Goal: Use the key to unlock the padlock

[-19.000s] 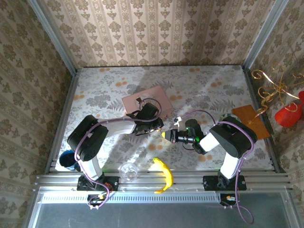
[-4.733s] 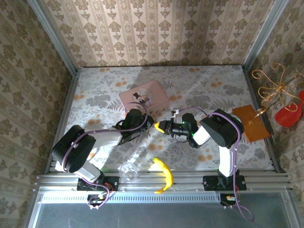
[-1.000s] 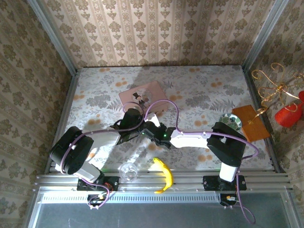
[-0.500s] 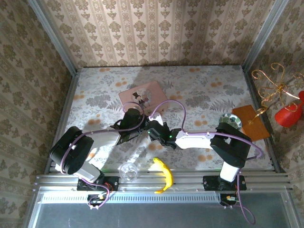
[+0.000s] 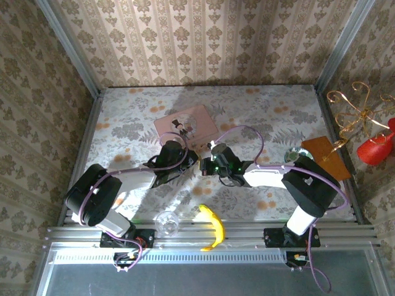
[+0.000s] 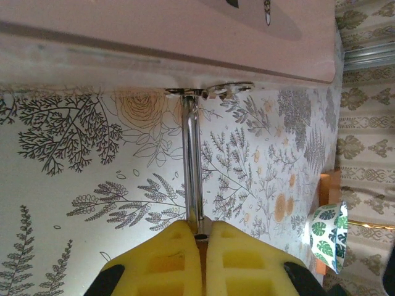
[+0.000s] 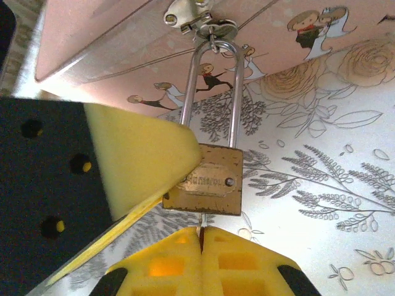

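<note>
Brass padlock (image 7: 207,180) at front of pink tin (image 7: 111,43), mid-table; shackle (image 7: 211,92) looped through tin's hasp (image 7: 203,21). Left gripper (image 6: 200,233) pinched tight on padlock body from side. Right gripper (image 7: 202,237) just below padlock, fingers pressed together on key (image 7: 201,223). Key a thin dark sliver meeting padlock's underside; depth in keyhole unclear.

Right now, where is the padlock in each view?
Right wrist: padlock at centre, hooked through the hasp of the pink tin.
Left wrist: its shackle edge-on, at centre.
Top external: at the tin's near edge, too small to make out.
Shared landmark: the pink tin.
</note>
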`<action>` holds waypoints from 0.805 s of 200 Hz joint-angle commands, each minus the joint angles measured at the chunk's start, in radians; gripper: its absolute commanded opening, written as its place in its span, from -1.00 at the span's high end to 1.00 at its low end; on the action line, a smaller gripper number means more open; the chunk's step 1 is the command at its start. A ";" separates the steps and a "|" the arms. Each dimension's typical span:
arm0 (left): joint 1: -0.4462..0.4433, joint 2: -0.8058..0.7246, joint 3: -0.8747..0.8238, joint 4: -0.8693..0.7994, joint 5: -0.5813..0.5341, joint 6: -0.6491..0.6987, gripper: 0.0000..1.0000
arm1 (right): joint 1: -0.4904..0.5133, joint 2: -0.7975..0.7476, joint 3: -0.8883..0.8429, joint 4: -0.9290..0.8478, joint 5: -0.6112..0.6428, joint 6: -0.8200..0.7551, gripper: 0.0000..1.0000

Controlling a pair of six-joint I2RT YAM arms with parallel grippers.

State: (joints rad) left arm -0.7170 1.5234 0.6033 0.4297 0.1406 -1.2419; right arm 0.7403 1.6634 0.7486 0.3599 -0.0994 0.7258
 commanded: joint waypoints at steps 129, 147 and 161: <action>0.008 -0.039 -0.069 0.099 0.089 0.006 1.00 | -0.280 0.385 -0.179 0.891 -0.338 0.570 1.00; 0.012 -0.036 -0.082 0.076 0.092 0.010 0.98 | -0.283 0.387 -0.191 0.892 -0.337 0.562 1.00; 0.016 -0.029 -0.093 0.079 0.093 0.004 0.69 | -0.287 0.387 -0.199 0.892 -0.337 0.557 1.00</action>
State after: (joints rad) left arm -0.7017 1.5234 0.5438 0.4957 0.1471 -1.2423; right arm 0.5358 2.0190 0.5705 1.2533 -0.6338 1.2358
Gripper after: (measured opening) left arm 0.075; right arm 0.046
